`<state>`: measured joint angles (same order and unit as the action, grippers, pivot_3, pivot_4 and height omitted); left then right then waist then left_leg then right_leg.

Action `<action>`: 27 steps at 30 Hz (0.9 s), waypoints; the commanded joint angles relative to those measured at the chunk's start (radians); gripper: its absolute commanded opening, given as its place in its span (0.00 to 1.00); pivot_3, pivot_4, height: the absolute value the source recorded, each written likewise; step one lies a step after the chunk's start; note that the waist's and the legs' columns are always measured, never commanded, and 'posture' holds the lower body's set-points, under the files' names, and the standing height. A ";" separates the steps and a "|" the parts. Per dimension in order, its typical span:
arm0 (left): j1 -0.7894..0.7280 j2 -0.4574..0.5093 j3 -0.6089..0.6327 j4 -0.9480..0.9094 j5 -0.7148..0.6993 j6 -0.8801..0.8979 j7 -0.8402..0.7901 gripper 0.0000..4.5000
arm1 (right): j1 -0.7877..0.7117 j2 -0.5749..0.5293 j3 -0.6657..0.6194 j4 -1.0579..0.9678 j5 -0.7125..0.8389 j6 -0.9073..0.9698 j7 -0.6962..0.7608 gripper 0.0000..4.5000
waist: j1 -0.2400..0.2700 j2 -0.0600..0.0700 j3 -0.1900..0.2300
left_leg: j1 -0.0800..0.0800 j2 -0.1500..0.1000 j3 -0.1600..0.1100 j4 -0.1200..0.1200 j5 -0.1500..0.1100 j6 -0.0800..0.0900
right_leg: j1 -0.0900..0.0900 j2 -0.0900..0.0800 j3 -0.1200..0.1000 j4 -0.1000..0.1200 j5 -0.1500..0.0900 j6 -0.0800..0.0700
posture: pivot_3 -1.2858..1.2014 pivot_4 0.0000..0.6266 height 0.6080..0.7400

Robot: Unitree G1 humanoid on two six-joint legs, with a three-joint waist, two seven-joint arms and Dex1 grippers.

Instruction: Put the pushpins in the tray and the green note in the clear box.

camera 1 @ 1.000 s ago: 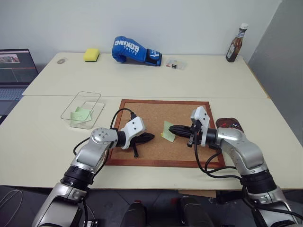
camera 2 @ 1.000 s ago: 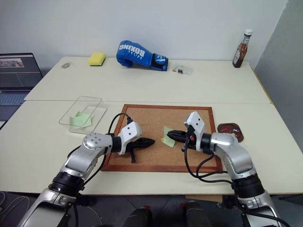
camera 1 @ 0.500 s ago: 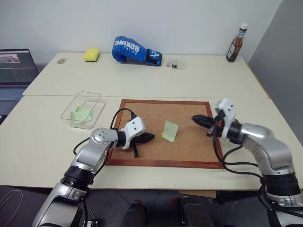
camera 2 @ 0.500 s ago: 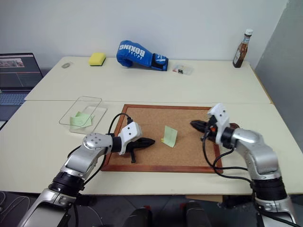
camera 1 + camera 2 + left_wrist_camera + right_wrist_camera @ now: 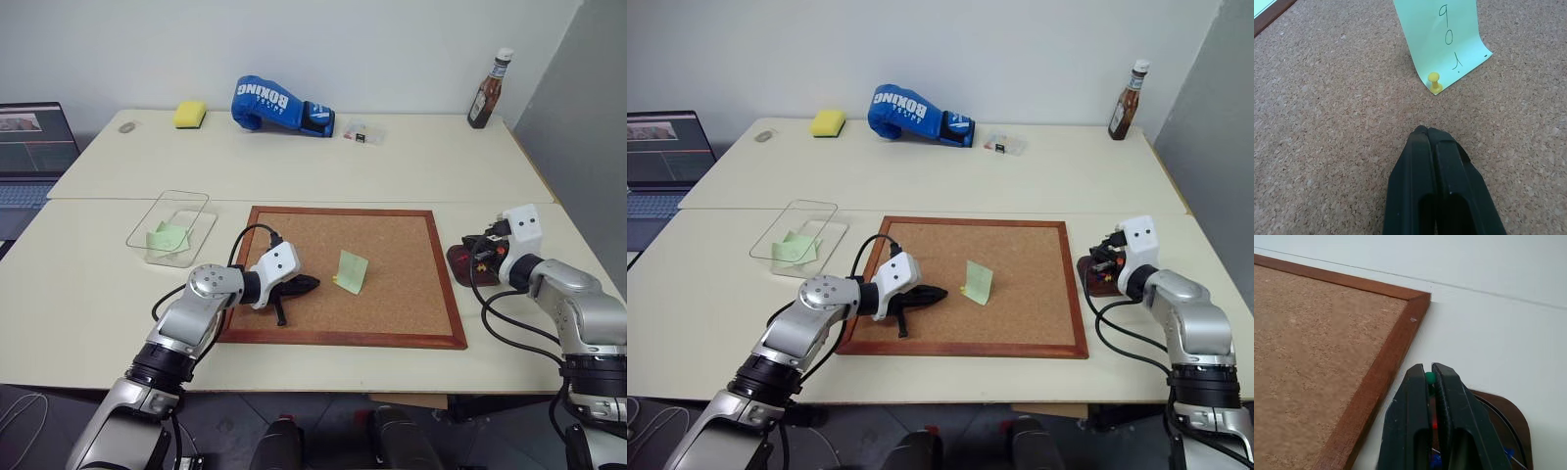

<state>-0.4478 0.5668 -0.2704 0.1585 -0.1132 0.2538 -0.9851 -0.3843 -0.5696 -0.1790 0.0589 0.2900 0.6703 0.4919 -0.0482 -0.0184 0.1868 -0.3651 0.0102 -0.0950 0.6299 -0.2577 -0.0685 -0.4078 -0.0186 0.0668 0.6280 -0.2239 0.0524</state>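
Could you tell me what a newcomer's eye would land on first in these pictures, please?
Probably the blue boxing glove at the far side of the table, the brightest thing there. Next, the wood-framed corkboard in the middle, with a green note standing curled on it, pinned by a yellow pushpin. At the board's right, the right claw pinches a green pushpin over the tray.

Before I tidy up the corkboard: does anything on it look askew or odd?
Yes. The green note stands curled up off the corkboard, pinned at one corner by a single yellow pushpin; the rest lifts free instead of lying flat.
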 commanded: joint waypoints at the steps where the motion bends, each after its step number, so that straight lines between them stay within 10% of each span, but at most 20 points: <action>1: 0.042 0.016 -0.053 0.085 0.079 0.036 0.012 0.00 | -0.026 0.002 -0.039 0.046 -0.004 -0.031 -0.028 0.13 | 0.000 0.000 0.000 | 0.000 0.000 0.000 0.000 0.000 0.000 | 0.000 0.000 0.000 0.000 0.000 0.000 | 0.52 0.24 1.00; 21: 0.035 0.015 -0.054 0.087 0.081 0.036 0.009 0.00 | -0.018 -0.014 -0.061 0.056 0.031 -0.073 0.004 0.99 | -0.001 0.001 -0.001 | 0.000 0.000 0.000 0.000 0.000 0.000 | 0.000 0.000 0.000 0.000 0.000 0.000 | 0.52 0.24 1.00; 27: 0.026 0.010 -0.054 0.097 0.081 0.035 0.011 0.00 | 0.008 -0.033 -0.052 -0.069 0.103 -0.046 0.114 0.99 | -0.002 0.001 -0.001 | 0.000 0.000 0.000 0.000 0.000 0.000 | 0.000 0.000 0.000 0.000 0.000 0.000 | 0.52 0.24 1.00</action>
<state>-0.4584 0.5667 -0.2707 0.1622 -0.1112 0.2533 -0.9889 -0.3812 -0.5792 -0.2164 0.0734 0.3471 0.6218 0.5528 -0.0497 -0.0173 0.1862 -0.3650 0.0101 -0.0953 0.6299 -0.2577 -0.0685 -0.4075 -0.0185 0.0666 0.6280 -0.2239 0.0525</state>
